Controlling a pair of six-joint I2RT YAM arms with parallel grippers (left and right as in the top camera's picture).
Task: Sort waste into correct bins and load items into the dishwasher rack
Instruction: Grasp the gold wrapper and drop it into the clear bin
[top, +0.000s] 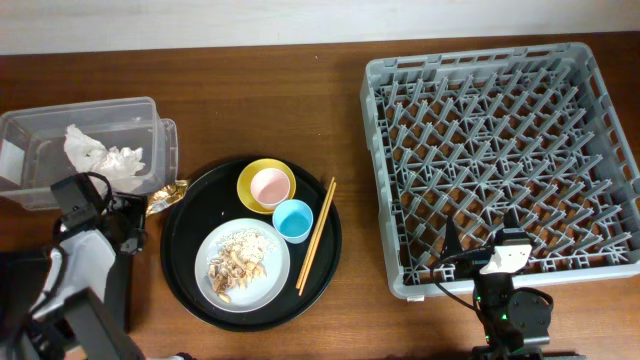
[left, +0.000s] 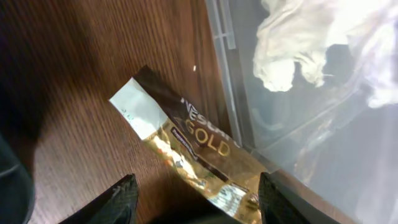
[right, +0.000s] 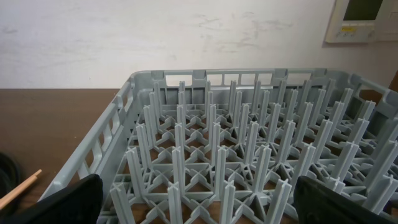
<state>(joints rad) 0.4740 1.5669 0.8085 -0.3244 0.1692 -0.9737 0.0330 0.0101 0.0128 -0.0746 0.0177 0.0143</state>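
A small gold-brown wrapper (left: 186, 149) lies on the wood beside the clear tub (left: 311, 137), which holds crumpled white tissue (left: 298, 43). My left gripper (left: 196, 208) is open, its fingers either side of the wrapper's near end. In the overhead view the left gripper (top: 138, 215) is just left of the wrapper (top: 165, 197). A pink cup (top: 270, 184) sits in the yellow bowl (top: 262, 172). A light-blue cup (top: 293, 220), chopsticks (top: 316, 235) and a plate (top: 265, 285) with food scraps (top: 238, 264) are nearby. My right gripper (right: 199, 211) is open over the front edge of the dishwasher rack (right: 249, 143). The black bin is in view.
The dishes all sit on a large round black tray (top: 185, 240) between the tub (top: 30, 125) and the rack (top: 500, 150). The right gripper (top: 480, 252) is at the rack's near wall. A chopstick tip (right: 18, 190) shows at the left of the right wrist view.
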